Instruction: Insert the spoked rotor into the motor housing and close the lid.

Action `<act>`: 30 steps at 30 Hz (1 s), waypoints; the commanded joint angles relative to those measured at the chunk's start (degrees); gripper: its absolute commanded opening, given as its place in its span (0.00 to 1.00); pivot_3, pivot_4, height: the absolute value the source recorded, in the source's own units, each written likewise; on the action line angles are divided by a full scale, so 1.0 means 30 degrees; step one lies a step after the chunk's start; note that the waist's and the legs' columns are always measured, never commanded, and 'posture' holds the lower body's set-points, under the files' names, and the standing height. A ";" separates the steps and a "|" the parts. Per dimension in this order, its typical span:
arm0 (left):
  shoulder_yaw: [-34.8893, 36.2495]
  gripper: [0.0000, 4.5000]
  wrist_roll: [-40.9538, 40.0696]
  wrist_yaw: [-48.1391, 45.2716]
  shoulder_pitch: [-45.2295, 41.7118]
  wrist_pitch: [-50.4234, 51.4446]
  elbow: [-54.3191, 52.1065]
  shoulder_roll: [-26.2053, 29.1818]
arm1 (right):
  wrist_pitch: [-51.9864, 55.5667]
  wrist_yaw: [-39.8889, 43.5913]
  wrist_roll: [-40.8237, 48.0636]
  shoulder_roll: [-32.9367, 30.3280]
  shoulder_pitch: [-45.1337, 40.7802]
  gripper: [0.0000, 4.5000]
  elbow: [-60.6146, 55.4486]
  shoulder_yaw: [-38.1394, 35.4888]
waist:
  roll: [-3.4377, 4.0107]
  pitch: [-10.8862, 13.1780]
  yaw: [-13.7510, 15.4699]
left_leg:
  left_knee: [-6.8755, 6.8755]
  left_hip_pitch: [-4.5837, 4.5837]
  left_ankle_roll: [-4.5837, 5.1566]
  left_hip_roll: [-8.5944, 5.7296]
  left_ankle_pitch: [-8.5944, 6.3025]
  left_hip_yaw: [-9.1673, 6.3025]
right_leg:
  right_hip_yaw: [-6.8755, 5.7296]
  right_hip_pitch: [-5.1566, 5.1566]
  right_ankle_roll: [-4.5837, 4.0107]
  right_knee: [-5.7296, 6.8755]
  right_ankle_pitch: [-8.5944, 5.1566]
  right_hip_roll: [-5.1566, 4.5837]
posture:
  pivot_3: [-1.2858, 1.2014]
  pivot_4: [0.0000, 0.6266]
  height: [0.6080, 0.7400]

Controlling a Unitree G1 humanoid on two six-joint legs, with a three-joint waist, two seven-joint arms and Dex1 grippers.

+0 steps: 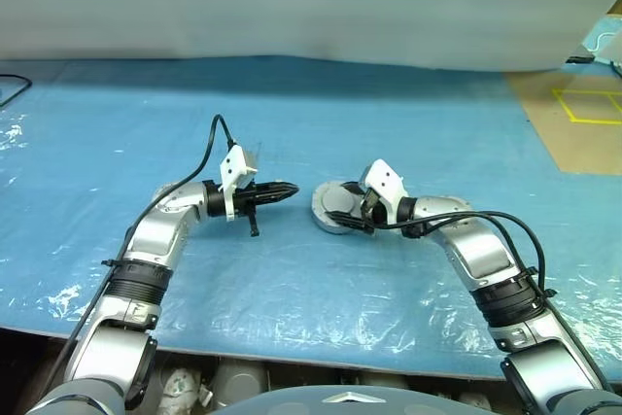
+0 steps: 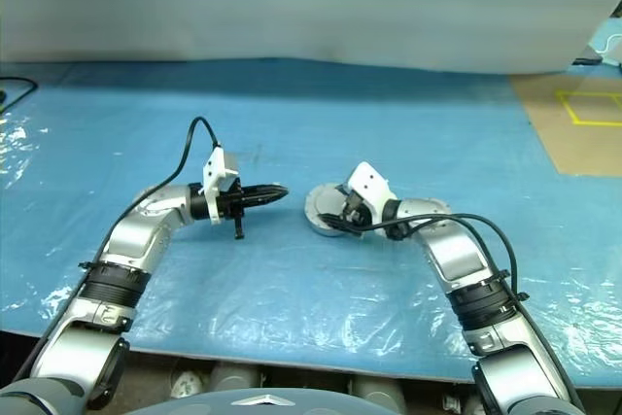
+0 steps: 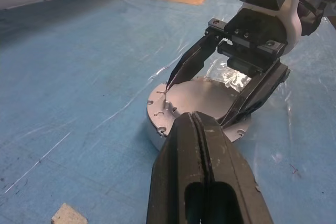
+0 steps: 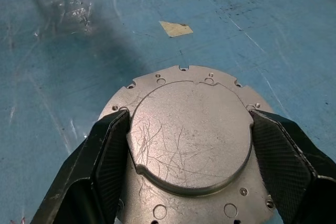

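Observation:
The lid [image 4: 191, 135], a round silver disc with a raised smooth centre and small bolts round its rim, lies flat on the blue sheet near the middle [image 1: 333, 209]. It covers the motor housing, whose low side wall [image 3: 152, 134] shows under the rim. The spoked rotor is hidden. My right gripper [image 4: 189, 116] straddles the lid from the right, its two black fingers [image 4: 107, 153] pressed against opposite sides of the raised centre. My left gripper [image 1: 290, 191] is shut and empty. It points level toward the lid, a short way to the lid's left.
A wrinkled blue plastic sheet [image 1: 292, 123] covers the table, and its front edge [image 1: 292, 345] runs close to me. A small tape scrap [image 4: 176, 28] lies on the sheet beyond the lid. Brown board with yellow tape lines [image 1: 583, 114] lies at the far right.

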 commanded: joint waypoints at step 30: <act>-0.1541 0.00 0.0726 0.1162 -0.0155 -0.0172 -0.0020 -0.2189 | 0.0886 -0.0245 -0.0809 -0.0209 0.1653 0.71 0.1052 0.0860 | -0.0015 -0.0004 0.0103 | -0.0091 -0.0022 -0.0019 0.0015 0.0010 0.0023 | 0.0010 -0.0056 0.0017 -0.0046 -0.0035 0.0024 | 0.52 0.24 1.00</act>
